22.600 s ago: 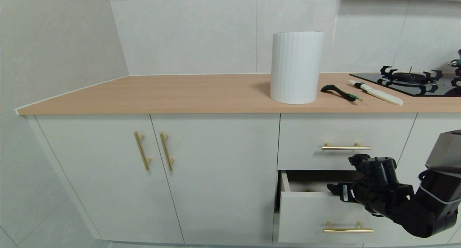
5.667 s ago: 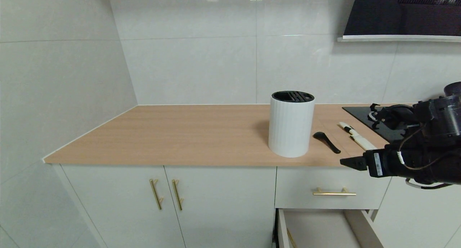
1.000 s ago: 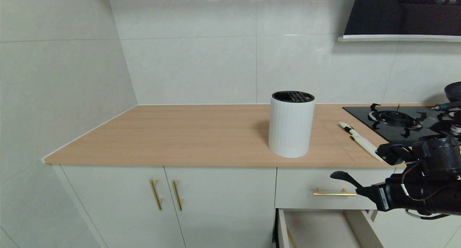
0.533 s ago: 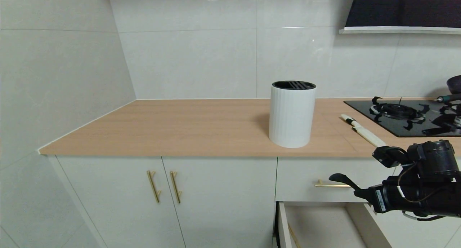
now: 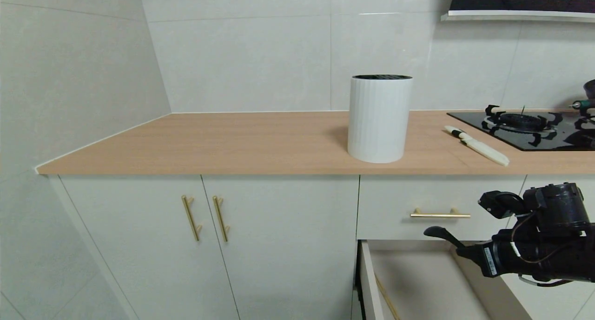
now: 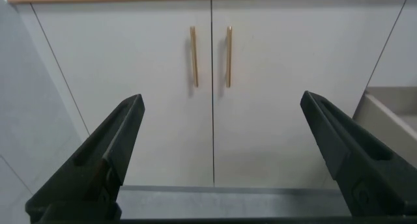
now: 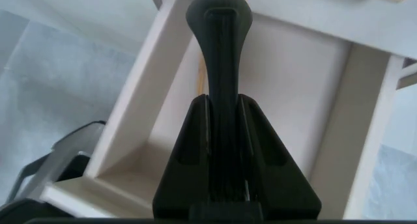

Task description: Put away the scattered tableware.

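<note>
Right gripper (image 5: pixel 459 251) is clamping a black utensil (image 5: pixel 437 232), hovering over the open drawer (image 5: pixel 370 283) between its side walls, above its floor; knife (image 5: pixel 479 146) is lying on the counter (image 5: pixel 232 143) above the drawer; left gripper (image 6: pixel 221 107) is gaping wide, left of the drawer.

The left claw (image 6: pixel 221 101), spread wide, faces two white cabinet doors (image 6: pixel 130 87) with upright gold handles (image 6: pixel 193 56).
</note>
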Controlling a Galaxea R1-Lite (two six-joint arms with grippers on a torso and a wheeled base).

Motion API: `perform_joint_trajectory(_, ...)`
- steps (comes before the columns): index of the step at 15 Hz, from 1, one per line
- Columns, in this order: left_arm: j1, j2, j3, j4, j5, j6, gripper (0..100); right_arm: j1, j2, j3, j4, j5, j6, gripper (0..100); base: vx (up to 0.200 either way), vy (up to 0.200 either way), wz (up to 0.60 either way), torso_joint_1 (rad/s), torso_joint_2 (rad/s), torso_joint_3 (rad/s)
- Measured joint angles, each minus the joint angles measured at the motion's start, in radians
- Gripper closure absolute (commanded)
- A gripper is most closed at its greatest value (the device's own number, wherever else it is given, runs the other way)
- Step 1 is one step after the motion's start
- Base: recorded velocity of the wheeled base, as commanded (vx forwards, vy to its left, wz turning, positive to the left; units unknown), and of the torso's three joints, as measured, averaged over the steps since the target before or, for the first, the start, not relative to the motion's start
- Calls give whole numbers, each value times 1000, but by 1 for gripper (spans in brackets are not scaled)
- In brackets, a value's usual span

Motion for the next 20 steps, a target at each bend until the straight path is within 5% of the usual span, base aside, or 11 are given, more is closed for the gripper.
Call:
perform_joint_trajectory(5,0,0,0,0,0,0,0,0,10,1,-1,0,-2,100,0,0,0,-141,454,306)
perform_joint_trajectory(13,0,0,0,0,0,0,0,0,92,14,-111,-9,-5,100,0,0,0,-23,77,57)
perform_joint_trajectory(20,0,0,0,0,0,0,0,38,359,-41,-168,-156,68,100,0,0,0,0,0,0)
